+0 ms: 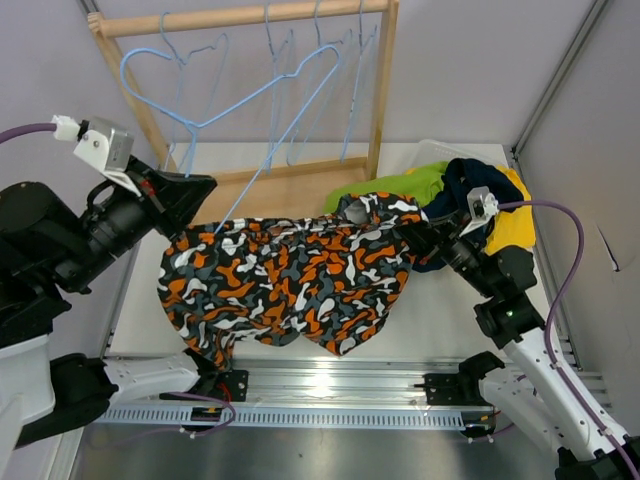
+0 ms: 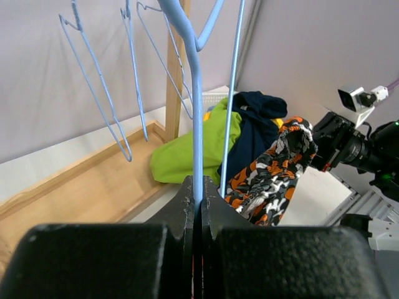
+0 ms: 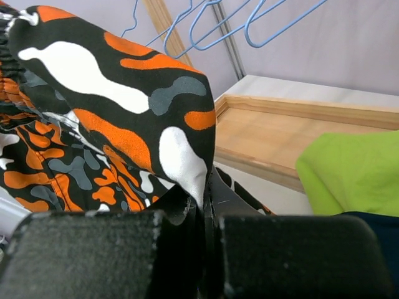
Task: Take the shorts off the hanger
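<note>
Two wrist views show us closed jaws: left gripper (image 2: 197, 190) clamps the hanger (image 2: 196, 112), right gripper (image 3: 209, 190) the edge of the patterned shorts (image 3: 118, 93).

A rack (image 1: 383, 90) stands at the back of the desk (image 1: 440, 310), with spare hangers (image 2: 136, 75) on its rail. The leaning hanger (image 2: 197, 124) tilts in front of the rack, its lower end pinched in the left hand (image 1: 208, 188) at the left. Before the rack, the stretched shorts (image 1: 290, 275) span the desk from beside the left hand to the right hand (image 1: 405, 232), which grips their right end. The heaped clothes (image 1: 470, 185) lie right of the rack, behind the right hand.
</note>
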`<state>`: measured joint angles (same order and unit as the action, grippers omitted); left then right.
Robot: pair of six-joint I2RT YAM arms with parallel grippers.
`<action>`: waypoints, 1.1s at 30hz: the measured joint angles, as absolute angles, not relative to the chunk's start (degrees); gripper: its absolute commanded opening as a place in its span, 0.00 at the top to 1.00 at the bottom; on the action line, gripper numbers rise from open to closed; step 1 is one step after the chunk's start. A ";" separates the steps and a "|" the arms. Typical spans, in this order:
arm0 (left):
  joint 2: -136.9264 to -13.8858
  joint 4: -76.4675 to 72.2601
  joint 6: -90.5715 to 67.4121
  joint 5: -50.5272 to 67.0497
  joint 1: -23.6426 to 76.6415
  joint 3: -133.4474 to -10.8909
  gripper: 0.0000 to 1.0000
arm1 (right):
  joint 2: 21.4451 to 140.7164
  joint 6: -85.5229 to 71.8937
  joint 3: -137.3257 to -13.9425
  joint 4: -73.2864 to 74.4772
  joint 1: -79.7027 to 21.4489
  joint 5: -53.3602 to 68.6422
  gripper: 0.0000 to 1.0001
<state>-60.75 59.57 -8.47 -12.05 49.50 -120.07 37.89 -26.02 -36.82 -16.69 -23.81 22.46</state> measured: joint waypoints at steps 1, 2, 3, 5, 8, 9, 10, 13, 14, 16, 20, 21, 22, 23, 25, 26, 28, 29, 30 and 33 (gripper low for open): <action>-60.40 59.70 -8.40 -12.62 49.50 -120.05 1.00 | 38.06 -26.09 -36.88 -16.71 -23.88 22.76 1.00; -60.18 59.86 -8.29 -13.72 49.50 -120.01 1.00 | 38.24 -26.11 -37.01 -16.71 -23.90 23.00 1.00; -60.07 59.83 -7.94 -15.33 49.50 -119.59 1.00 | 38.52 -26.06 -37.43 -16.47 -23.90 23.49 1.00; -59.61 59.68 -7.33 -19.97 49.50 -117.58 1.00 | 39.27 -25.41 -39.88 -14.11 -23.90 24.16 1.00; -58.37 58.92 -6.39 -30.74 49.50 -111.00 1.00 | 40.93 -22.92 -47.16 -9.32 -23.88 24.43 1.00; -57.19 58.33 -6.26 -34.30 49.50 -108.33 1.00 | 42.00 -21.74 -50.98 -7.62 -23.88 24.43 1.00; -56.29 56.95 -6.07 -37.08 49.50 -105.30 1.00 | 43.18 -20.47 -55.05 -6.31 -23.90 24.45 1.00; -50.06 47.44 -6.00 -41.50 49.50 -92.42 1.00 | 46.44 -17.32 -66.17 -3.20 -23.90 24.91 1.00; -46.98 43.72 -6.07 -42.00 49.56 -87.72 1.00 | 47.13 -16.73 -68.64 -3.09 -23.90 25.04 1.00; -42.44 38.72 -6.42 -42.61 49.58 -82.50 1.00 | 47.72 -16.01 -70.81 -3.03 -23.92 25.54 1.00; -33.04 22.50 -7.25 -43.09 49.60 -72.07 1.00 | 48.25 -16.64 -70.28 -3.66 -24.10 27.70 1.00; -31.57 19.05 -7.60 -43.07 49.60 -70.41 1.00 | 48.42 -17.34 -68.86 -5.28 -24.60 27.94 1.00; -30.98 16.12 -7.81 -43.13 49.60 -69.60 1.00 | 48.42 -18.00 -66.89 -6.59 -25.50 27.92 1.00; -31.11 13.43 -8.10 -43.13 49.60 -69.38 1.00 | 48.42 -18.39 -65.30 -7.14 -26.24 27.88 1.00; -32.62 8.03 -8.58 -42.81 49.60 -69.36 1.00 | 48.58 -18.79 -61.52 -8.29 -29.52 26.98 1.00; -33.65 5.63 -8.82 -42.39 49.60 -69.32 1.00 | 49.15 -18.76 -59.83 -8.64 -31.55 26.35 1.00; -35.81 1.58 -9.06 -41.43 49.60 -69.06 1.00 | 50.57 -18.35 -57.60 -8.12 -35.81 24.80 1.00; -36.99 0.01 -9.06 -40.97 49.60 -68.84 1.00 | 51.53 -17.91 -57.19 -7.46 -37.63 24.03 1.00; -38.20 -1.52 -9.04 -40.32 49.60 -68.53 1.00 | 52.45 -17.45 -57.12 -6.92 -39.35 23.22 1.00; -41.56 -2.85 -8.97 -38.54 49.60 -68.58 1.00 | 54.19 -15.49 -57.74 -5.34 -42.37 20.27 1.00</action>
<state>-41.56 -2.85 -8.97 -38.54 49.60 -68.58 54.19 -15.49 -57.74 -5.34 -42.37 20.27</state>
